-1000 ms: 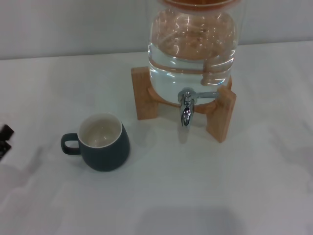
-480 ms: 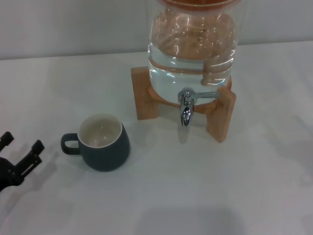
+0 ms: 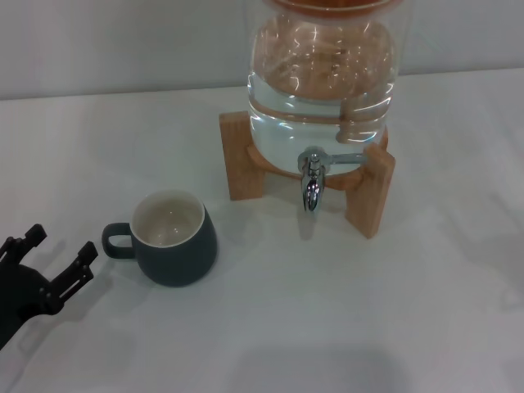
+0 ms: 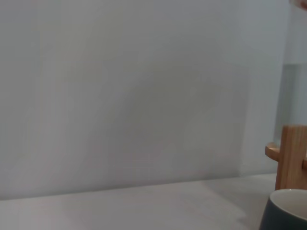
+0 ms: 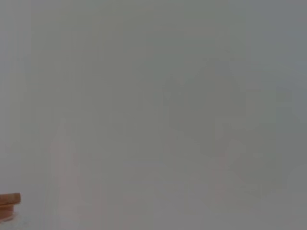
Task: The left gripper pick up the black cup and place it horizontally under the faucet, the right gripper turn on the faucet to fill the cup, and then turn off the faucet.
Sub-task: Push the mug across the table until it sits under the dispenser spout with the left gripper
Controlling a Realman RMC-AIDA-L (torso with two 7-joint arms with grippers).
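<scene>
Left gripper sits low at the table's near-left edge, fingers spread apart, holding nothing, tips aimed toward 2 o'clock. Black cup stands upright just beyond the tips at roughly 3 o'clock from them, near but not touching, its loop handle pointing at 9 o'clock toward the gripper. Cup interior looks dry. Faucet is at 2 o'clock from the cup, well apart, spout hanging off the glass jar on the wooden stand, lever sticking out to 3 o'clock. Right gripper is not in view in any view; its fingers can't be judged.

Risks, judged: the handle faces the claw, so a finger may catch the loop and spin or tip the cup instead of closing on the body. The rounded wall may slip out of a shallow pinch. Pushing forward without closing could shove the cup toward the stand.

Views: head view alone shows the claw, whole cup, faucet and water level. Left wrist view shows only the cup rim at one corner plus a stand post, no fingers. Right wrist view shows only blank surface and a sliver of wood.
</scene>
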